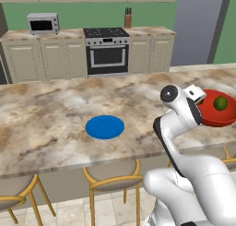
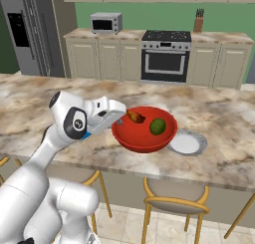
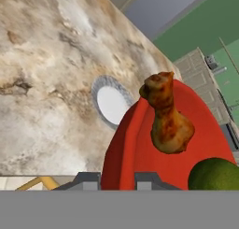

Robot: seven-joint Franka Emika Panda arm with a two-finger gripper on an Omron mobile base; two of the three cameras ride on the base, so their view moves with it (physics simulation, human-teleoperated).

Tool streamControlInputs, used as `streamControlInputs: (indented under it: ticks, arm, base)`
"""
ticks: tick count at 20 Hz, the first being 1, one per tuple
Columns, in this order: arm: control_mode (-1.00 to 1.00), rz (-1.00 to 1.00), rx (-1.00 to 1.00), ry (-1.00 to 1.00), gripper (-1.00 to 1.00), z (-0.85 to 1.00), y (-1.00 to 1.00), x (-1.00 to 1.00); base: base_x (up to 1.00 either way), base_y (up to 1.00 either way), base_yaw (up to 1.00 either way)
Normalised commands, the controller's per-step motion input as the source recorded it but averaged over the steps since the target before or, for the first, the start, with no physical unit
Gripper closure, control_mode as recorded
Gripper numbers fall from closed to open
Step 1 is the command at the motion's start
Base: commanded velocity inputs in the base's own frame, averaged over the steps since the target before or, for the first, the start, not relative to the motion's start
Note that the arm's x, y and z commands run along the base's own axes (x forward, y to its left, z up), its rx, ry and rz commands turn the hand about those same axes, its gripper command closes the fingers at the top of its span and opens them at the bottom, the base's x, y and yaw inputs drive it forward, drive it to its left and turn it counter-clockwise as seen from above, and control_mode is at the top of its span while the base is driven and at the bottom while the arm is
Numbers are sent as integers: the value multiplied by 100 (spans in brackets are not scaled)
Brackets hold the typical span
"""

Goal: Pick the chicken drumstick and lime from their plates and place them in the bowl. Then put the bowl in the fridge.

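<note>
My gripper (image 2: pixel 119 121) is shut on the near rim of the red bowl (image 2: pixel 144 136), which hangs a little above the island counter. In the hand view the fingertips (image 3: pixel 87 180) straddle the bowl's (image 3: pixel 140 148) rim. Inside the bowl lie the brown chicken drumstick (image 3: pixel 169 121) and the dark-green lime (image 3: pixel 215 175); both also appear from the right base, drumstick (image 2: pixel 134 117) and lime (image 2: pixel 158 126). From the left base the bowl (image 1: pixel 220 115) with the lime (image 1: pixel 221 103) sits at the far right. The blue plate (image 1: pixel 104 127) lies bare mid-counter. A pale grey plate (image 2: pixel 187 142) lies bare beside the bowl. The fridge (image 2: pixel 27 34) stands at the back left.
The marble island counter (image 1: pixel 46 110) runs across both base views, with wooden stools (image 1: pixel 113 179) under its near edge. Behind it are cabinets, a stove (image 1: pixel 107 52), a microwave (image 1: pixel 43 23) and a knife block (image 1: pixel 127 18).
</note>
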Motion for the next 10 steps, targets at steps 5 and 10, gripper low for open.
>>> streamControlInputs:
  ticks: [5, 10]
  arm:
    - [-100, 0, 0, 0, 100, 0, 0, 0]
    - [-100, 0, 0, 0, 100, 0, 0, 0]
  base:
    - [0, 0, 0]
    - [0, 0, 0]
